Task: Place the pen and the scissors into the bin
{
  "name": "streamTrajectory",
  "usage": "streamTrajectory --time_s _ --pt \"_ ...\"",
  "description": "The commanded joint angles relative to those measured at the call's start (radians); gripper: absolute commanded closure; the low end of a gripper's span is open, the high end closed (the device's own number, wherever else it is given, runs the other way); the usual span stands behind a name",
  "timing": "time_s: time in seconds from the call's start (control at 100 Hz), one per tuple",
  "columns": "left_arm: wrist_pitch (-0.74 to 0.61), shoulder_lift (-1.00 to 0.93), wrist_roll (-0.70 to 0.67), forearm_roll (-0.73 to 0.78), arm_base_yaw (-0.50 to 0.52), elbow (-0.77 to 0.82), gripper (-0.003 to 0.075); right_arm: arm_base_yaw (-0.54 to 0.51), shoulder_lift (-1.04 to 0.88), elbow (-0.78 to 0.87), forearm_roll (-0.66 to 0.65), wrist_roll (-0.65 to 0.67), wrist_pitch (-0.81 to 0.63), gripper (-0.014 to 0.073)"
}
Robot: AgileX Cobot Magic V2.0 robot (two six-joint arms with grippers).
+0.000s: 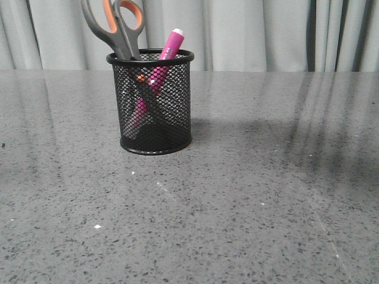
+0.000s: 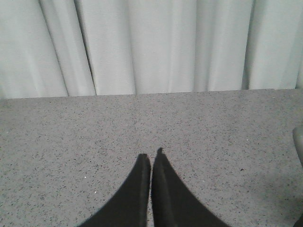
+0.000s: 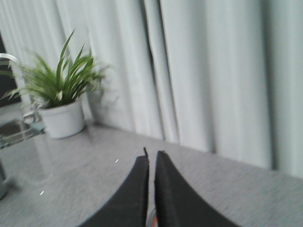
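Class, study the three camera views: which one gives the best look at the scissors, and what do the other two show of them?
The front view: the scissors stand blades-down in the bin, handles above the rim, beside the pen. Each wrist view shows only a bit of the scissors' handles, and the fingers over the table.

We see the bin [image 1: 155, 106] standing on the table [image 1: 249, 201], left of centre. Inside it, the scissors [image 1: 115, 26] stand handles-up, left of the pen [image 1: 167, 50].
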Motion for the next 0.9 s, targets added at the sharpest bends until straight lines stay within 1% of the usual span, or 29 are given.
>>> streamTrajectory --time_s 0.0,0.09,0.17,0.34,0.4,0.45,0.54,0.64,0.74,0.82,0.89 --pt "-0.073 -0.006 -0.007 -0.002 0.005 -0.027 0.0741 -0.043 -0.089 -0.025 0.0 -0.004 -0.038 0.0662" --pt "-0.076 -0.008 -0.007 0.019 0.005 -0.019 0.0742 -0.104 -0.162 -0.025 0.0 -0.012 0.019 0.0662" --pt "-0.08 -0.013 -0.007 0.026 0.005 -0.011 0.0742 -0.165 -0.23 -0.025 0.0 -0.042 0.104 0.0662" --pt "-0.182 -0.081 -0.007 0.026 0.005 0.068 0.0742 -0.278 -0.399 -0.019 0.0 -0.18 0.335 0.0662" --pt "-0.21 -0.116 -0.007 0.017 0.005 0.105 0.0742 -0.31 -0.472 -0.004 -0.002 -0.208 0.421 0.0662" --pt "-0.225 -0.152 -0.007 0.017 0.005 0.136 0.0742 -0.339 -0.532 0.019 -0.009 -0.223 0.466 0.0662" --pt "-0.25 -0.223 -0.007 0.017 0.005 0.198 0.0742 -0.377 -0.649 0.09 -0.011 -0.225 0.495 0.0662" --pt "-0.255 -0.305 -0.007 -0.007 0.005 0.271 0.0742 -0.409 -0.78 0.195 -0.011 -0.225 0.48 0.0662" --pt "-0.255 -0.385 -0.007 -0.018 0.005 0.35 0.0742 -0.421 -0.902 0.315 -0.011 -0.225 0.487 0.0662" --pt "-0.257 -0.449 -0.007 -0.053 0.005 0.392 0.0742 -0.421 -0.997 0.418 -0.011 -0.225 0.499 0.0662" --pt "-0.26 -0.501 -0.007 -0.055 0.005 0.418 0.0742 -0.421 -1.072 0.492 -0.011 -0.225 0.499 0.0662"
